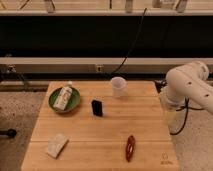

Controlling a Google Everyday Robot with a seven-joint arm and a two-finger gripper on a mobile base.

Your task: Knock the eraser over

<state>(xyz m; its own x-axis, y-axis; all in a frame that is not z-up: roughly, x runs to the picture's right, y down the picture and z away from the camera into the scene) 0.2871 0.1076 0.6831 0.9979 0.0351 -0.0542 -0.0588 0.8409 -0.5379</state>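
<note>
Nearest my camera lies the red elongated object (130, 148), low on the tabletop (95, 145), with a pale beige block (56, 145) at lower left. The tool (169, 115) hangs at the right of the frame, under the white arm (190, 86), just off the tabletop's right edge. I cannot tell whether it is open or closed. Outward from it stand the clear cup (118, 86), then the eraser (97, 107), upright near centre, then the green bowl (64, 100). I judge the approach not yet begun. Next I must sweep left between cup and red object and push the eraser high on its side.
</note>
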